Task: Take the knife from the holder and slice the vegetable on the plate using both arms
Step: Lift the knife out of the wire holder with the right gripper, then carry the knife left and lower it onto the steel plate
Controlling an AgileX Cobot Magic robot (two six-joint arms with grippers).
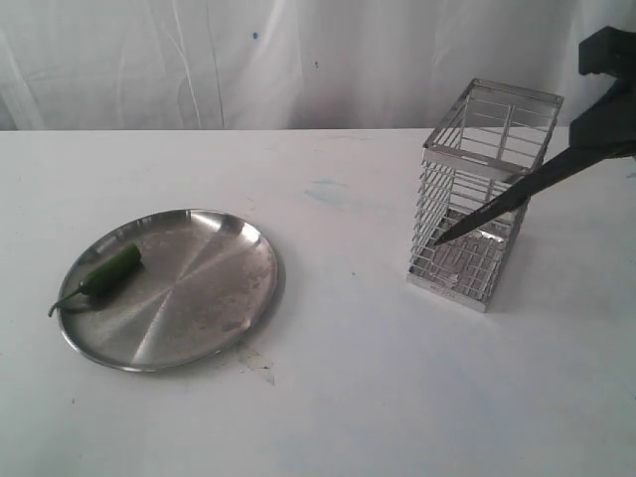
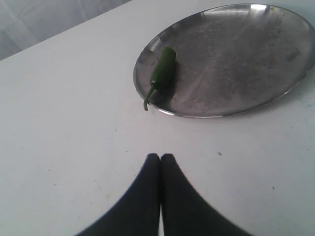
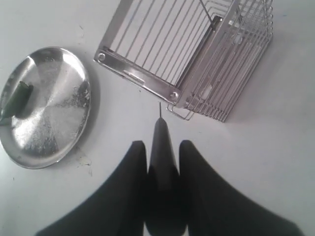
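The green vegetable (image 1: pixel 111 270) lies near the left rim of the steel plate (image 1: pixel 209 308), stem pointing off the edge. The chrome wire holder (image 1: pixel 485 199) stands at the right. My right gripper (image 1: pixel 608 124) is at the far right, shut on the knife (image 1: pixel 507 204), whose dark blade slants down-left in front of the holder. In the right wrist view the knife (image 3: pixel 162 147) sits between my fingers (image 3: pixel 133 167), tip toward the holder (image 3: pixel 197 54). My left gripper (image 2: pixel 160 157) is shut and empty, short of the plate (image 2: pixel 236 64) and vegetable (image 2: pixel 161 73); it is out of the exterior view.
The white table (image 1: pixel 348 397) runs to a white curtain (image 1: pixel 248 60) at the back. A faint bluish smear (image 1: pixel 328 191) marks the tabletop between plate and holder.
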